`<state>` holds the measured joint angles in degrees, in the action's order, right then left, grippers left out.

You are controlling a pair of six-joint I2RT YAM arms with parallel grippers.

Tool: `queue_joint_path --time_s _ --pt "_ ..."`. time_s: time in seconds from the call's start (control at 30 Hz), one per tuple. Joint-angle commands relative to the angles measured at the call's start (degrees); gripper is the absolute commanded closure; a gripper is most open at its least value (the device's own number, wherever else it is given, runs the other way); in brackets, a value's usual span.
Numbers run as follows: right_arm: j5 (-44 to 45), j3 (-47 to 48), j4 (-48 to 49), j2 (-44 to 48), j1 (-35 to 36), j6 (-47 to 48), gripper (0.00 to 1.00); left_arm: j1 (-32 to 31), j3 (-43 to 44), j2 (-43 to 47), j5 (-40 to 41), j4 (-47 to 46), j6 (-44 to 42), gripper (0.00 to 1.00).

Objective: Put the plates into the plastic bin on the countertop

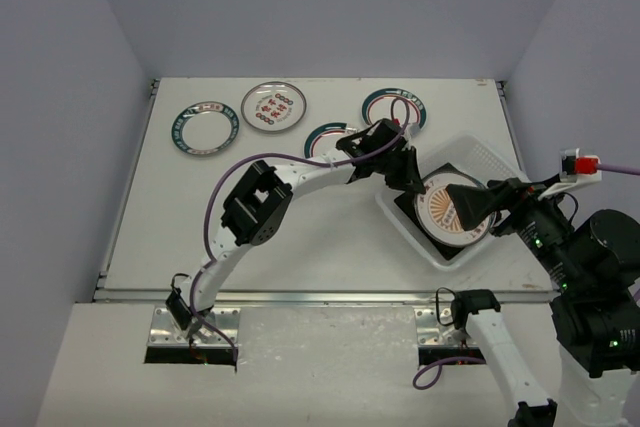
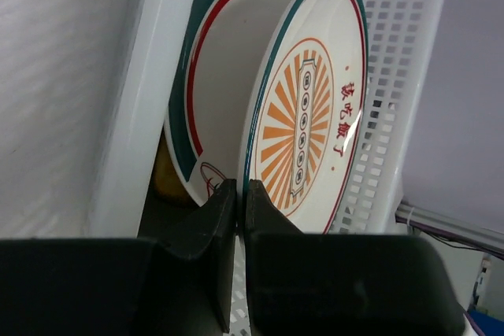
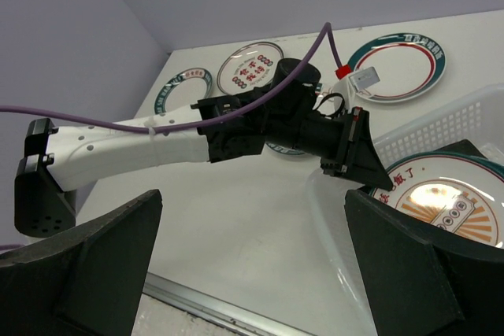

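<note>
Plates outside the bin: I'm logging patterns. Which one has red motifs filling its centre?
The red-motif plate, second from the left at the back; the other three have broad teal rims and plain white centres.

Plastic bin (image 1: 487, 159): translucent white, gridded walls, on right part of countertop (image 1: 300, 237), skewed to its edges.
Inside bin: orange-sunburst plate (image 1: 452, 209), red characters, teal-red rim. Tilted up off teal-red rimmed plate (image 2: 206, 68) beneath, near rim pinched in left gripper (image 2: 242, 190).
Dark square plate (image 3: 471, 149) at bottom of stack.
Far side of countertop: red-motif plate (image 1: 273, 106), left teal-rimmed plate (image 1: 205, 128), right teal-rimmed plate (image 1: 410, 107), middle teal-rimmed plate (image 1: 322, 135) partly hidden.
</note>
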<state>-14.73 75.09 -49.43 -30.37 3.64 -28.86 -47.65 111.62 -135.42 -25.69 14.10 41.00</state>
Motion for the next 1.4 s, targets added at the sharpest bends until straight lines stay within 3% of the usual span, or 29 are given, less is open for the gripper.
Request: queue_joint_path --time_s 0.0,0.03,0.17,0.27,0.33,0.37,0.4,0.43,0.73,0.87,0.97,1.1,1.2,1.37 --pt "-0.3 0.06 1.97 0.23 0.49 0.56 0.01 -0.17 2.2 -0.21 -5.58 -8.38 3.67 1.0" --pt "-0.3 0.05 1.97 0.31 0.49 0.57 0.01 -0.17 2.19 -0.48 -5.3 -8.39 3.94 1.0" --pt "-0.47 -0.45 1.97 0.31 0.49 0.65 0.01 -0.17 2.37 -1.42 -3.45 -8.04 4.33 0.81" --pt "-0.79 -0.7 2.03 0.37 0.49 0.71 0.01 -0.17 2.84 -1.45 -0.82 -5.57 3.35 0.45" --pt "-0.91 -0.82 2.14 0.4 0.49 0.74 0.01 -0.25 3.25 -0.98 0.46 -4.26 2.68 0.28" --pt "-1.0 -1.07 2.23 0.4 0.49 0.74 0.01 -0.25 4.08 -0.07 0.96 -3.67 1.52 0.25" --pt "-1.17 -1.14 2.23 0.4 0.49 0.68 0.01 -0.48 4.41 0.49 2.01 -2.85 0.83 0.09" --pt "-1.33 -1.27 2.35 0.4 0.49 0.58 0.01 -0.77 5.01 1.53 3.39 -1.88 -0.29 0.0" --pt "-2.48 -1.88 3.46 0.22 0.49 -0.07 0.01 0.35 10.69 9.06 20.4 11.2 -8.39 0.0" --pt "-2.49 -2.17 3.53 0.31 0.49 -0.12 0.01 3.81 3.22 12.33 18.55 8.35 -8.56 0.0" --pt "-2.76 -2.58 3.94 0.23 0.49 -0.32 0.01 4.05 3.19 11.07 14.45 8.31 -9.04 0.0" --pt "-2.95 -2.49 4.43 0.01 0.49 -0.4 0.01 3.03 2.42 11.82 18.94 9.94 -9.55 0.0" --pt "-2.21 -2.81 3.85 0.21 0.49 0.49 0.01 4.53 -9.65 20.17 28.03 7.73 -6.62 0.0" --pt "-5.39 -6.15 5.25 -0.01 0.49 0.74 0.01 16.61 -39.29 36.8 34.82 -6.53 4.93 0.0"
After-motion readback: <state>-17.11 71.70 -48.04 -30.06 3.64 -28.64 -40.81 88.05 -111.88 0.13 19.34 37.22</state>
